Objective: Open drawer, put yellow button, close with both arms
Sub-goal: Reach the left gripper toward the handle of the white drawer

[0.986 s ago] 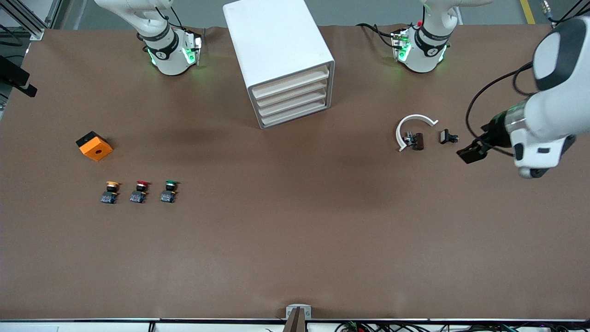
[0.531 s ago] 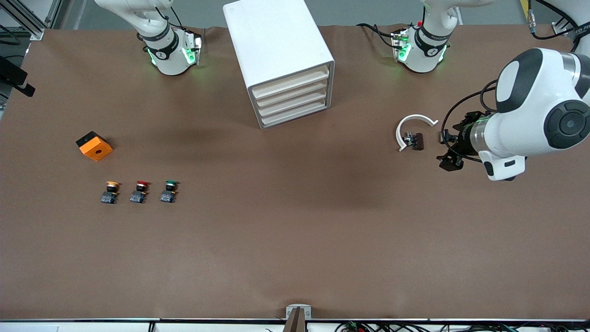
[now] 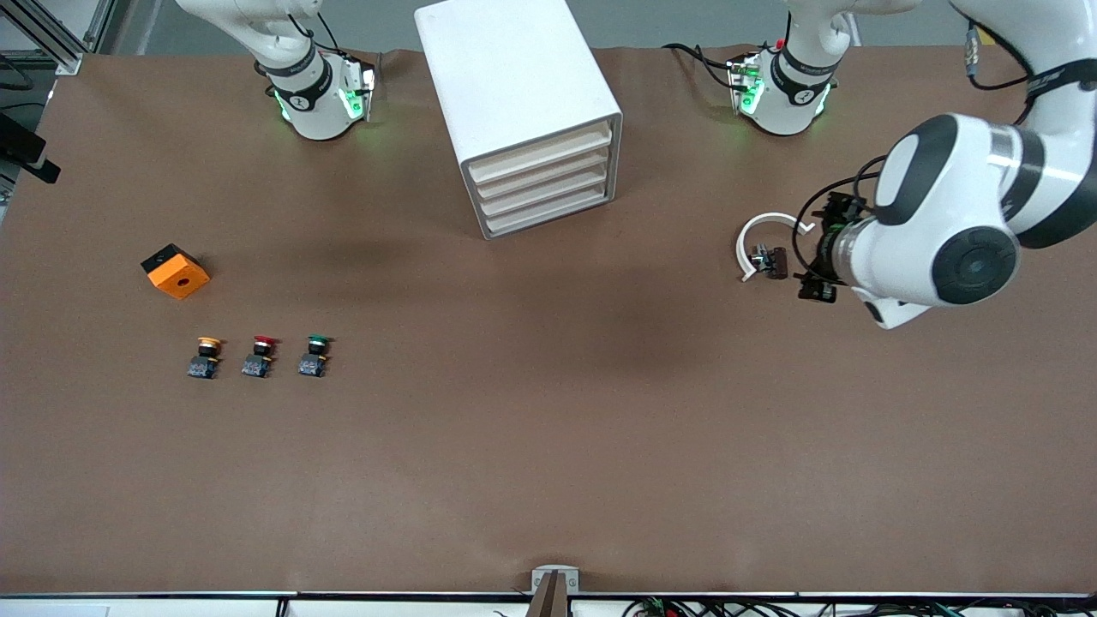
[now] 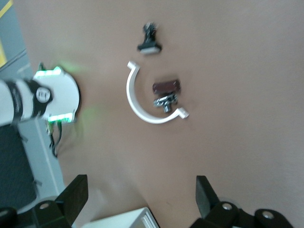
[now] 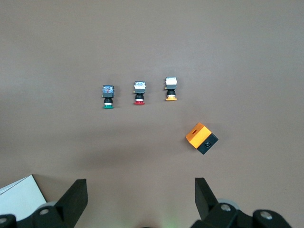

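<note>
**Grippers wide and empty; yellow button untouched, drawer shut**

Right gripper (image 5: 139, 186) was just visible at the left edge of the front view. Its own wrist view showed the jaws spread fully with nothing between them, looking down from high on the row of buttons.

Low in the frame toward the right arm's end of the surface (image 3: 548, 446), an orange block (image 3: 176, 271) lay nearest the frame's edge. The yellow button (image 3: 206, 356) lay nearer the front camera than the block. Beside it came the red button (image 3: 260, 355) and then the green button (image 3: 315, 354), each just apart from its neighbour.

The yellow button looked small, light and rigid. It seemed to lie on its side, cap pointing toward the robots. The domed cap would likely slip, so the squarer black body under it was the better place to pinch. A narrow approach would spare the red button.

At top centre stood the white cabinet (image 3: 514, 86), with the drawer (image 3: 540, 152) shut flush, uppermost of four. It looked like a thin, light tray with no handle visible, so the front lip was probably the only hold. The cabinet might slide when pulled, and bracing it would help.

Toward the left arm's end, a white ring piece (image 3: 744, 244) curved around small dark parts (image 3: 774, 261). Left gripper (image 3: 814, 290) hovered just beside them, fully open and empty.
</note>
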{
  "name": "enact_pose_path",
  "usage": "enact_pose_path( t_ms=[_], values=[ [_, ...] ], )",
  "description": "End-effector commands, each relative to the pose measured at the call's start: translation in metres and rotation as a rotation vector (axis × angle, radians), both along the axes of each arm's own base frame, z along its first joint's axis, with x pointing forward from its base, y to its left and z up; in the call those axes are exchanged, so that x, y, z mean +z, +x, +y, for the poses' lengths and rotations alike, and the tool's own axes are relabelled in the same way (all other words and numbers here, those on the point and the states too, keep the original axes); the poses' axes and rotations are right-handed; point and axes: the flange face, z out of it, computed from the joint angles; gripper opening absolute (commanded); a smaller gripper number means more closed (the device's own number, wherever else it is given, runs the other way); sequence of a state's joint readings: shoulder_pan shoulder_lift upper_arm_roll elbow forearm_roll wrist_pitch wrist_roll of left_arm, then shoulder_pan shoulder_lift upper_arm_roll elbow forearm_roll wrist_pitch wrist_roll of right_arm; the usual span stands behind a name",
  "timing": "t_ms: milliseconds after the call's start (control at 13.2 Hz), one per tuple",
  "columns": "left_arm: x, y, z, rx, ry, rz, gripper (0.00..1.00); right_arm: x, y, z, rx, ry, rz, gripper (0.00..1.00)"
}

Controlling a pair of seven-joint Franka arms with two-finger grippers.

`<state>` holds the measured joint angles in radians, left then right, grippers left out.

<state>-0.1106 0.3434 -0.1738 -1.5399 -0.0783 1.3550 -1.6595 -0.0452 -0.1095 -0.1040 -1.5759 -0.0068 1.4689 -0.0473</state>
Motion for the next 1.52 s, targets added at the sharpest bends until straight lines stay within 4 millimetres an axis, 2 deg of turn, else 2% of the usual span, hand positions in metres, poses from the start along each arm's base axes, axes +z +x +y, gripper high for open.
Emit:
enact_pose_path(
  t_ms=[0,76,228,379,455,531,607,759,834,986,1214,1290,1441],
  values=[
    [-0.031,0.000,-0.018,0.080,-0.025,0.110,1.00,-0.028,0.031,-0.013,-0.009,-0.022,0.040,1.00],
    [-0.040,-0.004,-0.021,0.090,-0.043,0.166,1.00,-0.029,0.034,-0.015,-0.013,-0.029,0.039,1.00],
    [-0.046,-0.015,-0.032,0.100,-0.107,0.275,1.00,-0.060,0.051,-0.025,-0.024,-0.037,0.087,1.00],
    [-0.056,-0.024,-0.051,0.106,-0.189,0.378,1.00,-0.066,0.055,-0.027,-0.025,-0.055,0.095,1.00],
    [-0.069,-0.033,-0.071,0.088,-0.216,0.444,1.00,-0.069,0.057,-0.028,-0.023,-0.057,0.095,1.00],
    [-0.077,-0.039,-0.084,0.078,-0.240,0.491,1.00,-0.092,0.069,-0.032,-0.028,-0.054,0.127,1.00],
    [-0.087,-0.043,-0.097,0.074,-0.265,0.523,1.00,-0.098,0.071,-0.042,-0.044,-0.052,0.129,1.00],
    [-0.111,-0.048,-0.115,0.078,-0.283,0.583,1.00,-0.104,0.078,-0.059,-0.068,-0.043,0.077,1.00],
    [-0.122,-0.050,-0.120,0.090,-0.275,0.605,1.00,-0.115,0.083,-0.061,-0.049,-0.044,0.075,1.00],
    [-0.133,-0.047,-0.127,0.156,-0.304,0.635,1.00,-0.143,0.093,-0.069,-0.048,-0.048,0.065,1.00],
    [-0.165,-0.049,-0.134,0.233,-0.311,0.735,1.00,-0.199,0.090,-0.097,-0.088,-0.055,0.030,1.00],
    [-0.174,-0.049,-0.139,0.284,-0.289,0.776,1.00,-0.215,0.089,-0.101,-0.092,-0.054,0.032,1.00],
    [-0.178,-0.045,-0.144,0.358,-0.262,0.815,1.00,-0.260,0.083,-0.101,-0.095,-0.053,0.007,1.00]
  ],
)
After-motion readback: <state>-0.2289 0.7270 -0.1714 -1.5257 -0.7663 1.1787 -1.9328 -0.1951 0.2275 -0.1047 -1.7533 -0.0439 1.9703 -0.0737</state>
